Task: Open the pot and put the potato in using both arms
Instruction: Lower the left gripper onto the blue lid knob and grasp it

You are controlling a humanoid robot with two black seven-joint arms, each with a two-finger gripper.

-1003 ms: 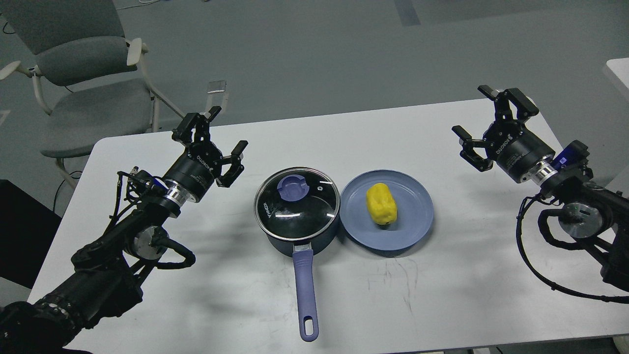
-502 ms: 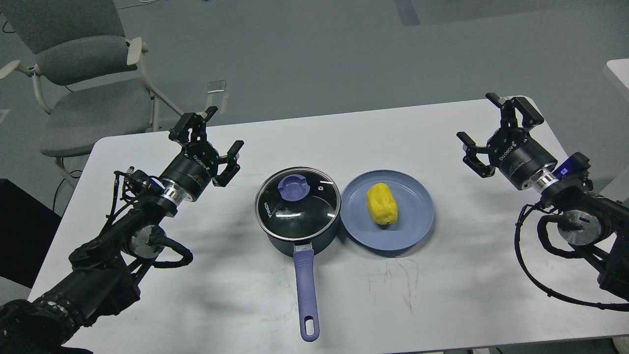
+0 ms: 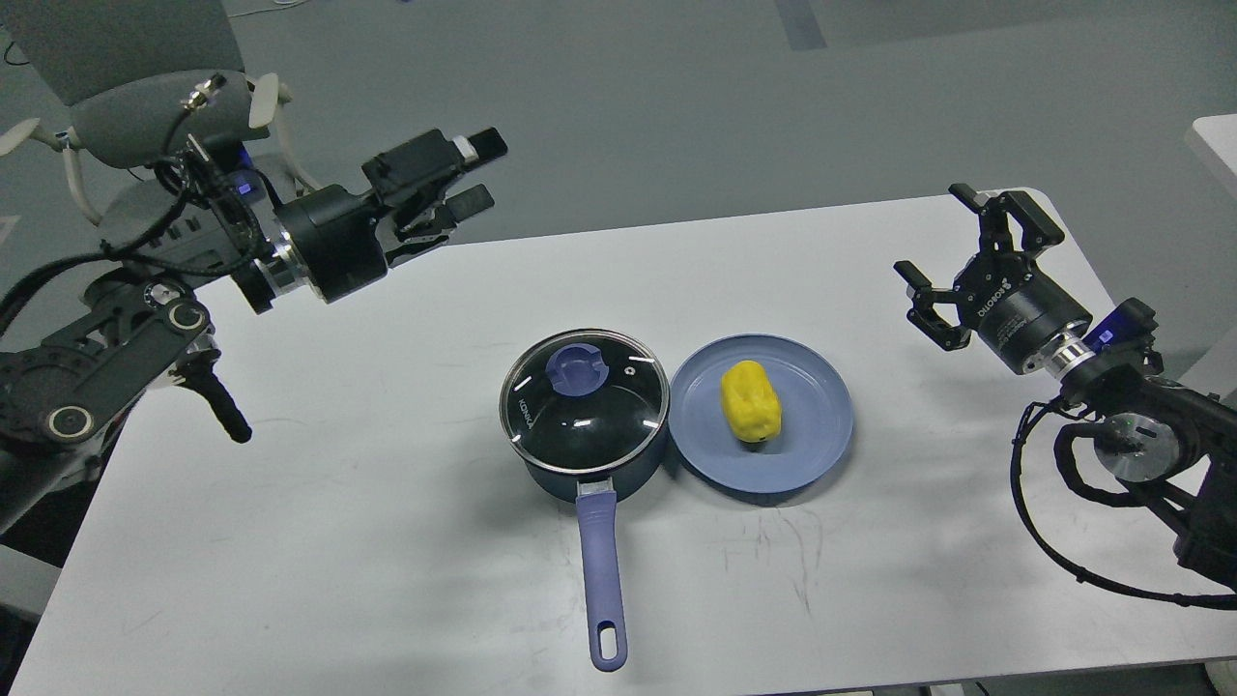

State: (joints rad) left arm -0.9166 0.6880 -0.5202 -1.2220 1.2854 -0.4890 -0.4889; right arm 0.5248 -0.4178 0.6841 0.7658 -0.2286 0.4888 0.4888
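Note:
The dark-blue pot (image 3: 591, 474) stands at the table's middle, its glass lid (image 3: 584, 399) with the purple knob (image 3: 577, 368) on it, and its long purple handle (image 3: 601, 570) points toward me. The yellow potato (image 3: 750, 400) lies on a shallow blue plate (image 3: 821, 425) right of the pot. My left gripper (image 3: 483, 174) is open and empty, raised high above the table's far left edge, well left of and beyond the pot. My right gripper (image 3: 942, 237) is open and empty above the table's right side, right of the plate.
A grey chair (image 3: 145, 106) stands behind the table's far left corner, partly behind my left arm. The white table (image 3: 387, 541) has faint scuff marks near the front. Another white surface's corner (image 3: 1216, 140) shows at the far right.
My left arm has swung up and back, lifting its gripper well above the table and turning it to point right. My right gripper has barely moved. Pot, lid and potato are unmoved.

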